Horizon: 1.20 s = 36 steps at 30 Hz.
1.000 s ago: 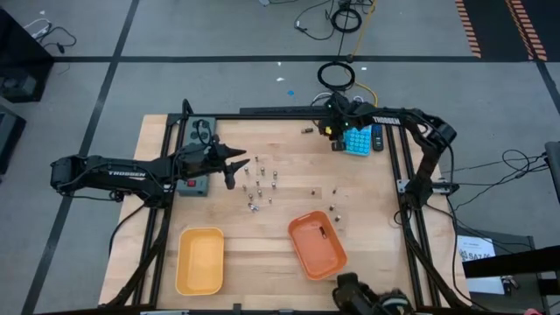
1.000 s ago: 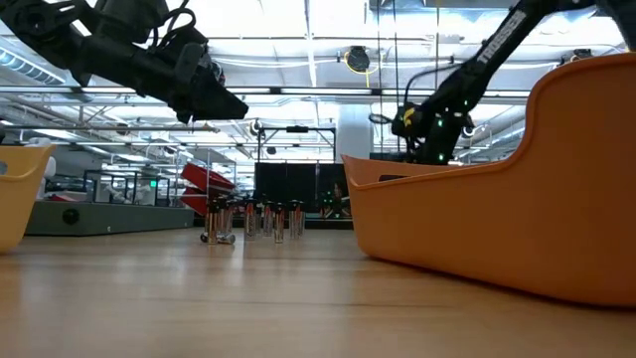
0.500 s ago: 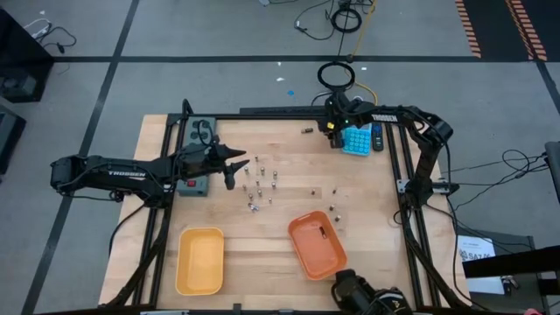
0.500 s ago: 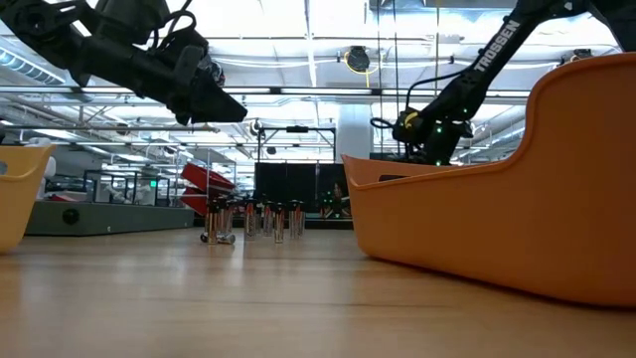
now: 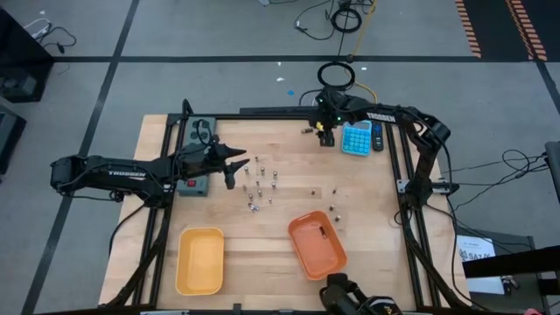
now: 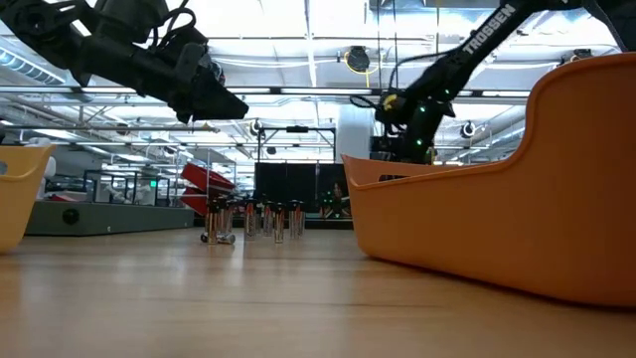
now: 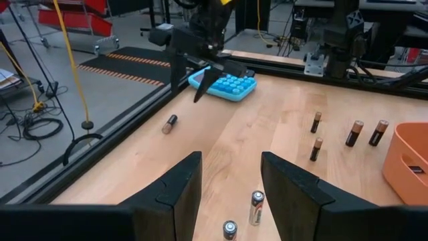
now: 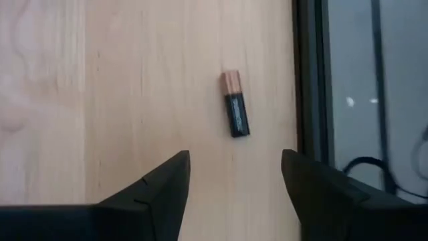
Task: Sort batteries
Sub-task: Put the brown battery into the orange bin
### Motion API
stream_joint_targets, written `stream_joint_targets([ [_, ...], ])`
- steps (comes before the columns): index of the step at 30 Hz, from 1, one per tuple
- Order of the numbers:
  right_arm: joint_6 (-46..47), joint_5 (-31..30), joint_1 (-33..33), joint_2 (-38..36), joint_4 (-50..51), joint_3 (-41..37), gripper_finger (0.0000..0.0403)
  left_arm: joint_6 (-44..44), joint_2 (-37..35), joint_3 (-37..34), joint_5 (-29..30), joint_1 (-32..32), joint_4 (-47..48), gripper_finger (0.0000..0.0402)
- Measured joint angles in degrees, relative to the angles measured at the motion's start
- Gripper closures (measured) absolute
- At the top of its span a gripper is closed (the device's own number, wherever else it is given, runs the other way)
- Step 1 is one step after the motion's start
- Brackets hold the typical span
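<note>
The right gripper (image 5: 320, 133), jaws spread, hovers above a lone copper-topped black battery (image 8: 235, 112) lying near the table's far edge, beside the blue calculator (image 5: 356, 139). The left gripper (image 5: 233, 165), also spread, waits near the standing cluster of small batteries (image 5: 259, 185); its arm reads "TROSSEN".

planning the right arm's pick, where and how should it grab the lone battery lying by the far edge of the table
Grip the lone battery across its middle, coming straight down from above. It lies flat on the bare table, apart from the others, beside the dark frame rail, so fingers closing across its length have room. The right gripper is open near it.
</note>
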<state>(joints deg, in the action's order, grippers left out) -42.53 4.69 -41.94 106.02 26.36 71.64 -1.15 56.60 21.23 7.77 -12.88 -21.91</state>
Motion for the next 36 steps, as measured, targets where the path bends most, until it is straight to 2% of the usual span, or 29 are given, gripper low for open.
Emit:
stream_joint_targets([
  [8, -0.2, -1.5, 3.5, 0.9, 5.4, 8.1, 0.0176, 0.3, 0.0, 0.0, 0.0, 0.0, 0.0, 0.0237],
  [15, 0.1, -3.3, 3.7, 12.3, 18.6, 20.3, 0.0177, 0.4, 0.0, 0.0, 0.0, 0.0, 0.3, 0.0237],
  [20, 0.0, -2.9, 4.0, 16.8, 22.5, 26.9, 0.0177, 0.8, 0.0, 0.0, 0.0, 0.0, 1.3, 0.0237],
  [29, -0.4, -4.8, 4.4, 21.8, 27.4, 32.2, 0.0178, 2.0, 0.0, 0.0, 0.0, 0.0, 1.6, 0.0237],
  [36, 0.1, -4.8, 4.4, 23.3, 31.2, 33.7, 0.0203, 2.1, 0.0, 0.0, 0.0, 0.0, 1.6, 0.0237],
])
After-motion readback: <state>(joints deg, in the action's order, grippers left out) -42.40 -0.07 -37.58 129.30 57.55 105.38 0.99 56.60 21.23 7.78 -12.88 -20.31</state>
